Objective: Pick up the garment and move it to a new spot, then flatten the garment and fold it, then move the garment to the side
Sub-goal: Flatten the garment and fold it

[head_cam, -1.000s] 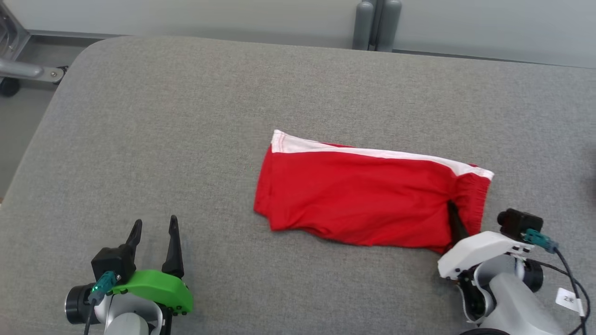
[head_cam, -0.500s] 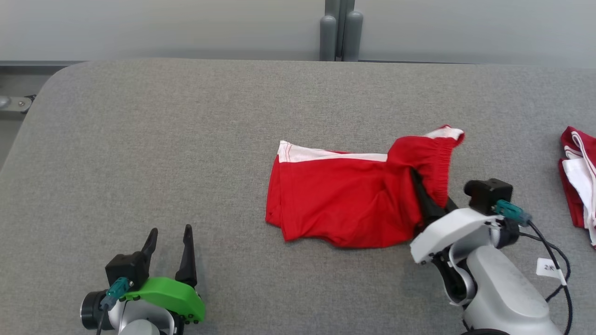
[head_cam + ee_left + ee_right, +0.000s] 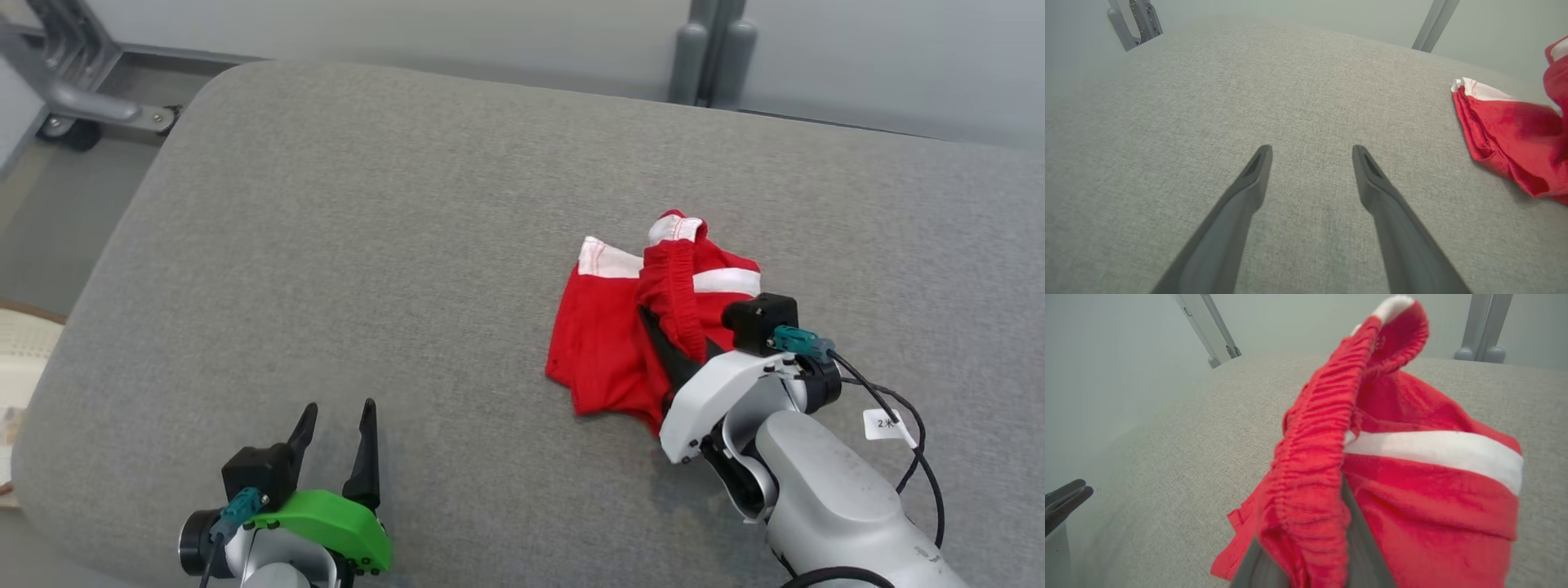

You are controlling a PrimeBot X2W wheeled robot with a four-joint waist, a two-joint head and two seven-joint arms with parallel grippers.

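The garment (image 3: 604,351) is a pair of red shorts with white side stripes, lying bunched right of centre on the grey padded table (image 3: 367,245). My right gripper (image 3: 653,322) is shut on its gathered waistband, holding that end up and doubled over the rest of the cloth. In the right wrist view the waistband (image 3: 1310,465) drapes between and over my fingers (image 3: 1359,539), hiding their tips. My left gripper (image 3: 340,408) rests low at the near left, open with nothing in it (image 3: 1310,151), well clear of the garment's hem (image 3: 1506,134).
The table's rounded left corner and edge drop to the floor, where a metal frame on a caster (image 3: 73,106) stands. Two grey posts (image 3: 710,65) rise behind the far edge. A pale object (image 3: 20,359) lies on the floor at far left.
The head camera has shifted. My right gripper has lifted the waistband end and carried it left over the shorts, so the flat garment is now bunched. The left gripper stays open.
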